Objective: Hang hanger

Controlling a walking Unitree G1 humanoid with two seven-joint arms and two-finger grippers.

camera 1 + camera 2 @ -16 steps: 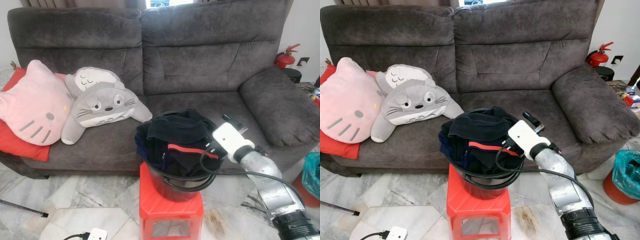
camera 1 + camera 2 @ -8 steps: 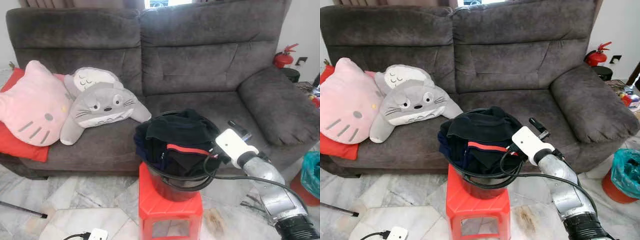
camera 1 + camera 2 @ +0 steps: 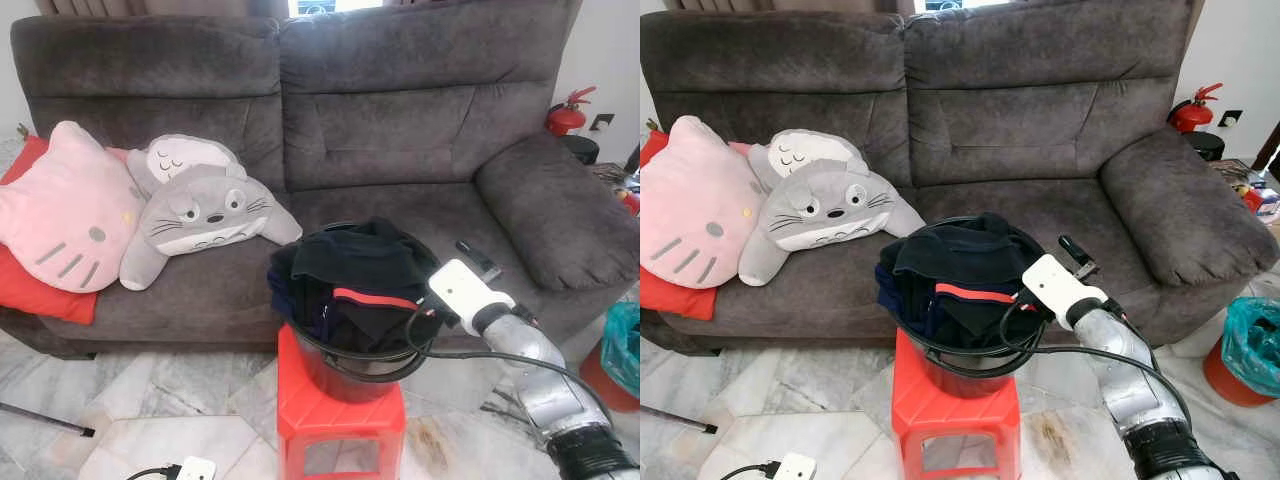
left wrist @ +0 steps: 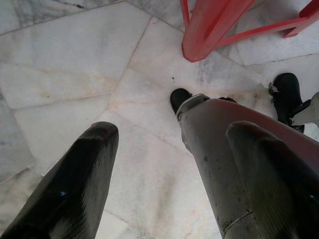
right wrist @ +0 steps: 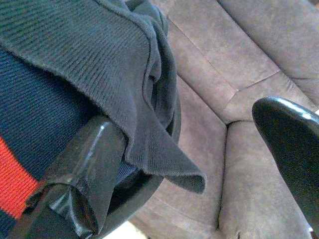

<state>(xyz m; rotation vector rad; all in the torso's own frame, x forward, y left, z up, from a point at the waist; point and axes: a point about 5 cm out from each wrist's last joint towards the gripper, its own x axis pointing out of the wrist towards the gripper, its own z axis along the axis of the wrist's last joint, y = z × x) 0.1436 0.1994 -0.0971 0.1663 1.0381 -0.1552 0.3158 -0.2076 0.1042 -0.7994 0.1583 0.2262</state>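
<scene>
Left to right: red cushion (image 3: pixel 40 290) and pink cat pillow (image 3: pixel 65 205) sat at the sofa's left end, grey Totoro plush (image 3: pixel 200 215) leaning just beside them. Grey sofa (image 3: pixel 400 110) ran across the back. In front of its middle, a red stool (image 3: pixel 340 415) stood on the marble floor (image 3: pixel 150 400), carrying a black bucket (image 3: pixel 345 365) heaped with dark clothes (image 3: pixel 355 275), one with a red stripe. Left claw (image 4: pixel 164 169) hung low over the floor beside the robot's leg, fingers spread wide, nothing between them. Right claw (image 5: pixel 199 149) was at the bucket's right rim, fingers wide apart; one finger (image 5: pixel 94 164) sat under the edge of a dark knit garment (image 5: pixel 99 64), the other out over the sofa seat. Could not make out a hanger among the clothes. Fire extinguisher (image 3: pixel 570 112) stood past the right armrest, teal bag (image 3: pixel 625 350) at far right.
</scene>
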